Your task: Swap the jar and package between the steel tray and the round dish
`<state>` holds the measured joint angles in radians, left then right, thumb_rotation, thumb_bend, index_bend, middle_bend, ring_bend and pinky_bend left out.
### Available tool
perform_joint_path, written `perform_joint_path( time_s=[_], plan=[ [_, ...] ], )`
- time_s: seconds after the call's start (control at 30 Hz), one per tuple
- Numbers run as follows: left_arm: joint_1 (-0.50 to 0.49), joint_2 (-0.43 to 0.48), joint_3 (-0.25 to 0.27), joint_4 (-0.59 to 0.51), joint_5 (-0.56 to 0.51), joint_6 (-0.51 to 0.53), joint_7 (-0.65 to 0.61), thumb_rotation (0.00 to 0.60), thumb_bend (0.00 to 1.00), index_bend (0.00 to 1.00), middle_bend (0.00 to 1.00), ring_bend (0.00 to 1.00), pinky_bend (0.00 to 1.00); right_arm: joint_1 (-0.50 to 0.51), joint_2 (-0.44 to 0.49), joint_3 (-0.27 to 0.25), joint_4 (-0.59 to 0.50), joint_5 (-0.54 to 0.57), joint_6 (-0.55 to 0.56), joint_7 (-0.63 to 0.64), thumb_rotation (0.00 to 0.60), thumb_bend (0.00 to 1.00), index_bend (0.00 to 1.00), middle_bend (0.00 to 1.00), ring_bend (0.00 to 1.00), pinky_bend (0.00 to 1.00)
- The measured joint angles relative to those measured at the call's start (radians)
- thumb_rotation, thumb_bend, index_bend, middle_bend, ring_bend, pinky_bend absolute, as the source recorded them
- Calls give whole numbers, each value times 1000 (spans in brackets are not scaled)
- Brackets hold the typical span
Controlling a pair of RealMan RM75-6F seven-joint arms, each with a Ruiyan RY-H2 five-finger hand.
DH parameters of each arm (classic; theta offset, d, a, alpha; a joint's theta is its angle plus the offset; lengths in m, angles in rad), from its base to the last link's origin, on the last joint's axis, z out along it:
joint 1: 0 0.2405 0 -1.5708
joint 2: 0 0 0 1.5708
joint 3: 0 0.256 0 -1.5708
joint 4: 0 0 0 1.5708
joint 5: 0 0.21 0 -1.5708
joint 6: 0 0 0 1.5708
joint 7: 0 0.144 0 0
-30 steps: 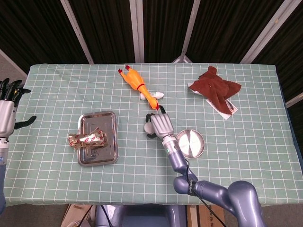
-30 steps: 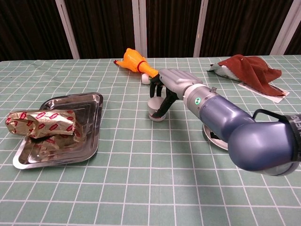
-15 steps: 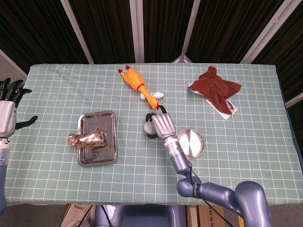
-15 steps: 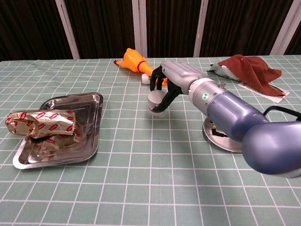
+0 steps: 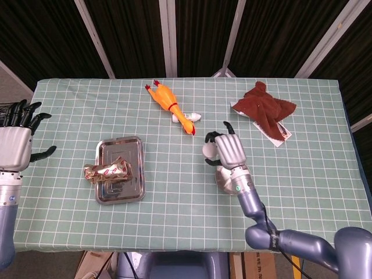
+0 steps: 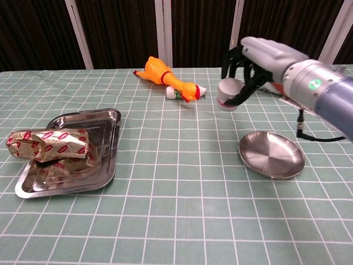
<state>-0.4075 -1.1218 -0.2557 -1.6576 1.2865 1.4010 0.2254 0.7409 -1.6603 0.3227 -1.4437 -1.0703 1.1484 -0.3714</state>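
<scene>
Right robot hand (image 6: 259,58) grasped the jar (image 6: 226,94), held aloft just beyond the round dish (image 6: 271,154); left robot hand (image 5: 16,145) idle, fingers spread. A loose fingertip grasp risked dropping it.

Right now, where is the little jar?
The jar is held off the table by the right hand, between the rubber chicken and the round dish.

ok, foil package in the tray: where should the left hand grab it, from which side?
Judgement: grip the package across its middle, coming from above. It lies flat on its long side, one end overhanging the steel tray rim toward the left hand, so top and sides are exposed.
</scene>
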Motion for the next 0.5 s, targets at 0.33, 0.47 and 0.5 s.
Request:
perform_joint_path(
  time_s=[0.33, 0.47, 0.5],
  plan=[
    [-9, -28, 5, -23, 4, 4, 46, 600, 98, 290, 98, 0, 28, -151, 166, -97, -137, -73, 86, 57, 600, 336, 596, 555, 602, 116],
    [-13, -41, 8, -19, 2, 0, 54, 600, 98, 290, 98, 0, 28, -170, 164, -126, -129, -90, 86, 76, 600, 336, 596, 555, 602, 116],
    [-13, -43, 8, -17, 1, 0, 56, 600, 98, 290, 98, 0, 28, -174, 160, -133, -125, -94, 85, 81, 600, 336, 597, 555, 602, 116]
  ],
)
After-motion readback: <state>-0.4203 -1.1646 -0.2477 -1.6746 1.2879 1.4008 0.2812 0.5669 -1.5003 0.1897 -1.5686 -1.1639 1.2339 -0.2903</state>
